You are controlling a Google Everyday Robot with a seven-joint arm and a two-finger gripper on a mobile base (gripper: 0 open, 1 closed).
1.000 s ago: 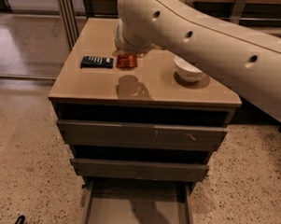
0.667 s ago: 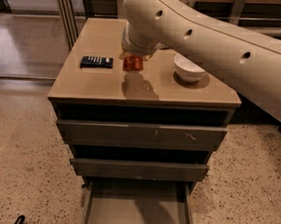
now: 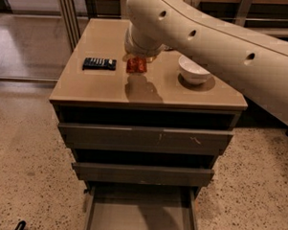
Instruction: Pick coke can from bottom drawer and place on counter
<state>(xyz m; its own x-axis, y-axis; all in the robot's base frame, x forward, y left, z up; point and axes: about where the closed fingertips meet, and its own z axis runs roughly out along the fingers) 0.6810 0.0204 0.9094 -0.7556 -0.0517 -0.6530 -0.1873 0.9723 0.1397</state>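
The coke can (image 3: 136,65), small and red-orange, stands upright just under the wrist of my big white arm, on the middle of the counter (image 3: 95,88). My gripper (image 3: 137,59) is mostly hidden behind the arm and is opening at the can's top. The can's dark reflection lies on the counter right below it. The bottom drawer (image 3: 140,217) is pulled out at the foot of the cabinet, and its flat floor shows nothing in it.
A white bowl (image 3: 194,69) stands on the counter right of the can. A flat black packet (image 3: 99,63) lies to its left. The two upper drawers (image 3: 145,136) stand slightly ajar. Speckled floor surrounds the cabinet.
The arm has carried the can a little to the right and slightly lower over the counter, away from the black packet. Bowl, packet and drawers have not moved.
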